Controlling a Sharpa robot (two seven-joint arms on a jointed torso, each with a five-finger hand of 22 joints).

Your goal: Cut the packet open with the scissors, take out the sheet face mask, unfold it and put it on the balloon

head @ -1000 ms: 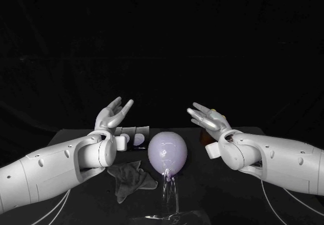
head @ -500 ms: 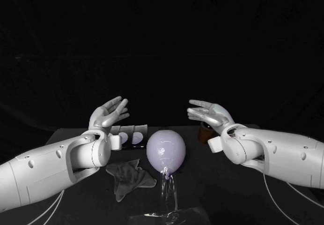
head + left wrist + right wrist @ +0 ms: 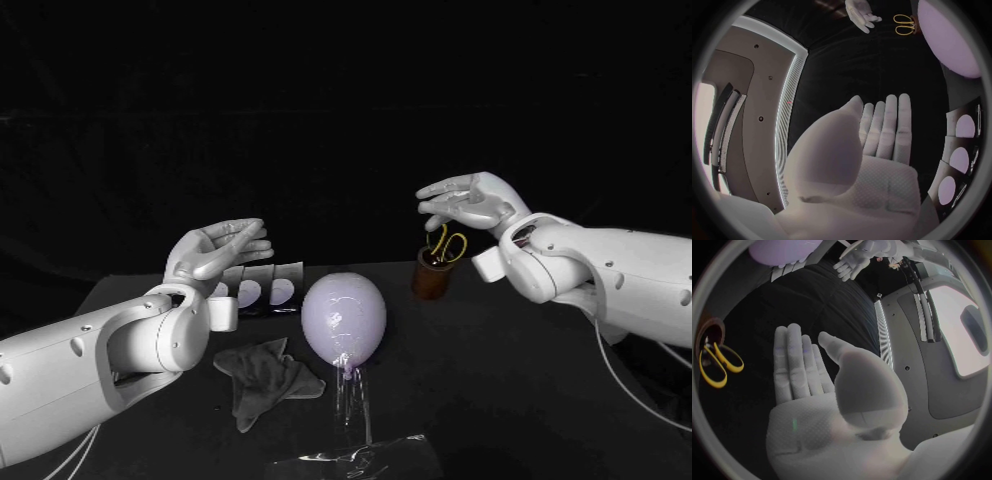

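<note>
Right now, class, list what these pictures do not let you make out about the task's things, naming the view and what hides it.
Scissors: head view, blades sunk inside the brown cup.
Packets: head view, partly behind the left arm; cut or sealed cannot be told.
Balloon: left wrist view, cut off by the circle's rim.

We think this is a robot test bench in a laboratory or a studio, not a home. A black curtain (image 3: 346, 120) with folds closes the whole background, and the table (image 3: 490, 400) is black too. A white left arm (image 3: 87, 360) and a white right arm (image 3: 620, 270) reach over it. The things are set out like props: a balloon (image 3: 343, 320) on a clear stand (image 3: 358, 430), scissors (image 3: 449, 245) in a brown cup (image 3: 431, 280), a row of packets (image 3: 267, 290), and a grey cloth (image 3: 267, 375).
</note>
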